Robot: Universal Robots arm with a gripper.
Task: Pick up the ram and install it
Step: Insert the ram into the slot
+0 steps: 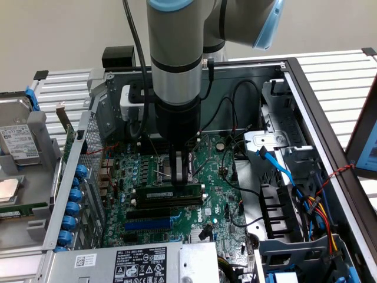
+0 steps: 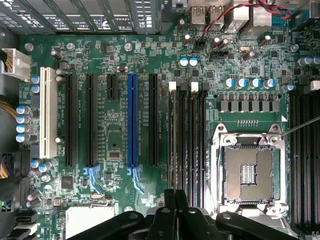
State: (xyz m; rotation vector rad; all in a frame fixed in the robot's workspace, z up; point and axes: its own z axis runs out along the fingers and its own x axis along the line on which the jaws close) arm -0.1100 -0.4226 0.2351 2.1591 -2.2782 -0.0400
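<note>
The gripper (image 1: 181, 177) hung with its fingers (image 2: 169, 210) pressed together. The ram (image 1: 168, 193) (upright on the board (image 1: 221, 194), white sticker showing) sat just beneath its tips.

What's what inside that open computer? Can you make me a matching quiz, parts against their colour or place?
Parts:
1 memory stick
2 chip socket
3 hard drive
4 flat cable

Colour or place:
A bright blue
B silver square frame
C green with a white sticker, right under the hand
D far at the exterior view's left

Pairs: 1-C, 2-B, 3-D, 4-A.
</note>
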